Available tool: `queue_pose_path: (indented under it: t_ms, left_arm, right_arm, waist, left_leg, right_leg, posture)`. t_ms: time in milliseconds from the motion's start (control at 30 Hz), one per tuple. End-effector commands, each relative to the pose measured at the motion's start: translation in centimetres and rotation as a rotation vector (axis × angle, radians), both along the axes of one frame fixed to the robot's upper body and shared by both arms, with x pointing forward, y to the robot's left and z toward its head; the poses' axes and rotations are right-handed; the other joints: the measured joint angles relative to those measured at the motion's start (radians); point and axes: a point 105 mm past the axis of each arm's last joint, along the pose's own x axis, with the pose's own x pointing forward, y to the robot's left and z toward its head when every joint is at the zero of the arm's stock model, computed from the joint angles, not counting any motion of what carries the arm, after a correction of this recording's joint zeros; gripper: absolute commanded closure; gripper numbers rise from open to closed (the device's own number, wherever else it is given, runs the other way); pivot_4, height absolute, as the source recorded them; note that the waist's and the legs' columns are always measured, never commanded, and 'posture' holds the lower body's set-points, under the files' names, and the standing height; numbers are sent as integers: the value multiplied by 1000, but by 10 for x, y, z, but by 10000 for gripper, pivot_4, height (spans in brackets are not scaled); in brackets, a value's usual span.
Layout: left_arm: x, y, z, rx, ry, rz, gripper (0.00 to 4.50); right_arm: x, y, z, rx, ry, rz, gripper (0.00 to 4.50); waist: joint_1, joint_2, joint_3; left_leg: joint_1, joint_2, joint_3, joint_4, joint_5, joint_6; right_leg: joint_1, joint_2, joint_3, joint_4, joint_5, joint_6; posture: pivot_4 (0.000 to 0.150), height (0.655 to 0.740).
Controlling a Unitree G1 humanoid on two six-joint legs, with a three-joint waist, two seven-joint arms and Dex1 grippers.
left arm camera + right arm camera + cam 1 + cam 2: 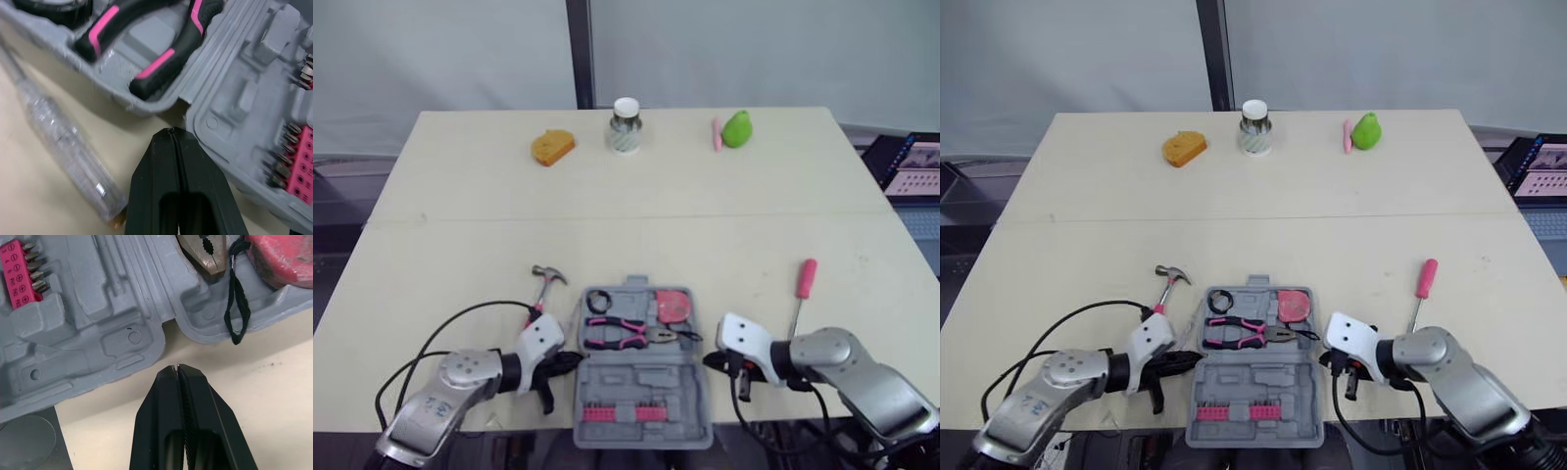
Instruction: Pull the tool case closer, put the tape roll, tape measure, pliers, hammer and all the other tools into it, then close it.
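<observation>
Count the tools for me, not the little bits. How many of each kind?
Steel-headed hammer with pink handle: 1
Pink-handled screwdriver and clear-handled screwdriver: 2
Pink-and-black pliers: 1
Round pink tape measure: 1
Small black tape roll: 1
Total: 6

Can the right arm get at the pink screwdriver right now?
Probably yes: the pink screwdriver lies on bare table just beyond the right gripper, nothing between them. The gripper is shut beside the tool case, so it must open first.
</observation>
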Motion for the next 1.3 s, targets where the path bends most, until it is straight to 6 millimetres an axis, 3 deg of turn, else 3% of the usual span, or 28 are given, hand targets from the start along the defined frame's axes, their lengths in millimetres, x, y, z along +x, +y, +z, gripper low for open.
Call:
queue_pose_path:
  t_ms: [33, 467, 800, 1300]
  left_arm:
    - [4, -6, 0, -2, -31, -20, 45000]
    - [10, -21, 0, -24, -43, -61, 45000]
    - [26, -26, 11, -37, -101, -24, 45000]
    - [44, -40, 17, -75, -148, -1, 45000]
  right_arm:
    - [-2, 6, 2, 2, -21, 20, 43983]
    - [8, 17, -1, 27, -52, 6, 43983]
    - [33, 13, 4, 0, -142, -52, 43983]
    - [48, 12, 11, -3, -188, -77, 43983]
  waist:
    - [0, 0, 0]
    - [0, 0, 0]
    - [-2, 0, 0]
    - [-2, 0, 0]
  left_leg:
    - [0, 0, 0, 0, 0, 0]
    - [0, 0, 0, 1, 0, 0]
    - [0, 0, 0, 0, 0, 0]
    - [-1, 0, 0, 2, 0, 0]
  right_leg:
    - [0, 0, 0, 0, 0, 0]
    - [0, 0, 0, 1, 0, 0]
    - [-1, 0, 0, 2, 0, 0]
    - [-1, 0, 0, 2, 0, 0]
  posture:
    - [1500, 7400]
    - [1500, 7400]
    - [1500, 7400]
    - [1500, 7400]
